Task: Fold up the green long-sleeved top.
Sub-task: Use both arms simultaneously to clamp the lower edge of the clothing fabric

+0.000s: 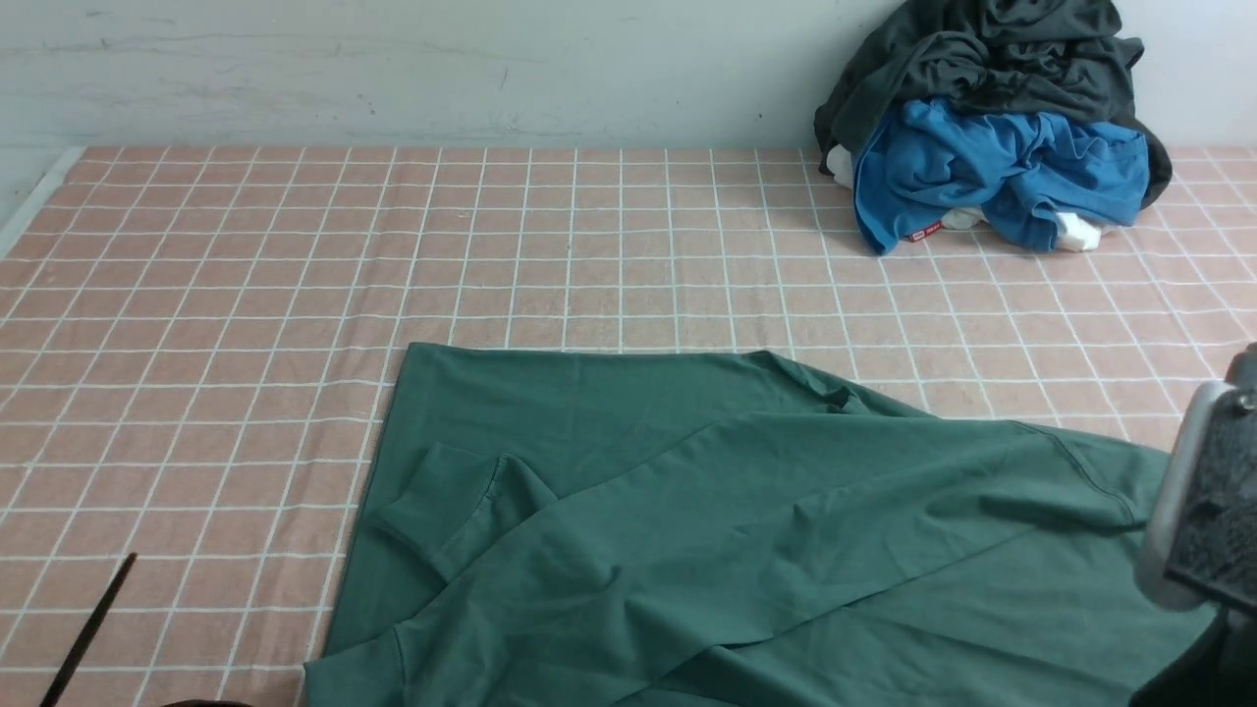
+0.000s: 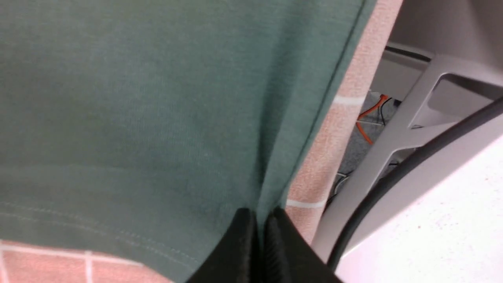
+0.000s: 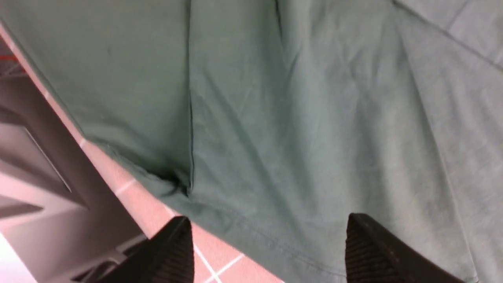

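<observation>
Looks partly done, by this reading. Shows the top [image 1: 687, 511] spread over the near half of the desk [image 1: 196, 295], centre to right, with 1 cuffed sleeve turned in at the left and 1 long layer slanting across the body. Leaves the body to be folded over and squared up. Has the left gripper [image 2: 257, 214] with jaws clenched on a pinch of cloth near the top's edge. Has the right gripper [image 3: 269, 220] with jaws released, hovering well above the cloth and grasping nothing.
</observation>
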